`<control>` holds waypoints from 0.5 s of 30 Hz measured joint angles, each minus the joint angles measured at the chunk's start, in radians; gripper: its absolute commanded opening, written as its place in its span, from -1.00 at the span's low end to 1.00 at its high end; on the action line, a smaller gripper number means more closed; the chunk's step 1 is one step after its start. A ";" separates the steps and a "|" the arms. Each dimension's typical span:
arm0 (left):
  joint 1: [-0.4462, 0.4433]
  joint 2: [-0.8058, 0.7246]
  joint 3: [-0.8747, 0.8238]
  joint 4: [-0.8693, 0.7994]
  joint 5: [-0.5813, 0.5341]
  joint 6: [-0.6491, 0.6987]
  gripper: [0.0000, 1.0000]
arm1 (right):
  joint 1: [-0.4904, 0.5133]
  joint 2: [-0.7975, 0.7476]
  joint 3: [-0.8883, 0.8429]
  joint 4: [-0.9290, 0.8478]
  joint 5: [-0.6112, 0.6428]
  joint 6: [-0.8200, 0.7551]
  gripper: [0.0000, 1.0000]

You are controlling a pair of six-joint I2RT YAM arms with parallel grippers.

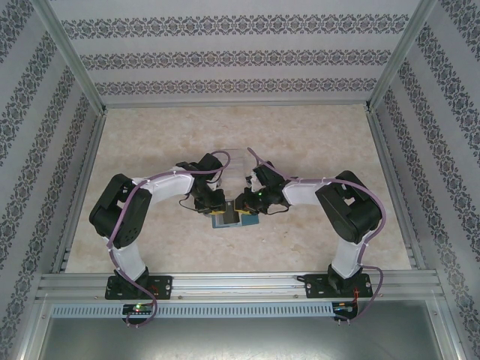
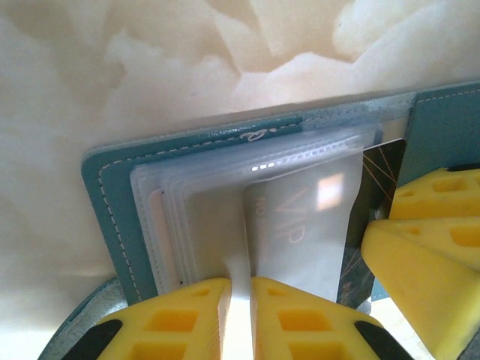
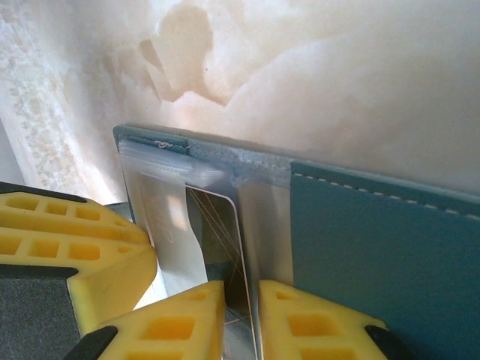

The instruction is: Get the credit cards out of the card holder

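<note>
The teal card holder [image 1: 227, 220] lies open on the table between my two grippers. In the left wrist view its teal panel [image 2: 105, 199] carries a stack of clear sleeves, and a pale credit card marked VIP [image 2: 300, 225] sits in one. My left gripper [image 2: 240, 315] is slightly open at a clear sleeve of the holder. A dark credit card [image 3: 217, 240] with thin gold lines stands partly out of a sleeve beside the other teal panel [image 3: 375, 255]. My right gripper [image 3: 241, 322] is closing on this dark card's edge. The dark card [image 2: 379, 180] shows again beside the right gripper's yellow fingers [image 2: 427, 232].
A clear plastic tray [image 1: 234, 161] sits on the marble-patterned table [image 1: 150, 135] just behind the grippers. Patterned walls and metal rails [image 1: 79, 195] enclose the table on three sides. The left gripper's yellow fingers [image 3: 67, 240] sit close against the right gripper.
</note>
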 measured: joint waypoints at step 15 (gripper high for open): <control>-0.001 0.000 0.000 -0.003 -0.010 0.007 -0.67 | -0.003 -0.003 -0.014 0.026 -0.005 -0.002 -0.83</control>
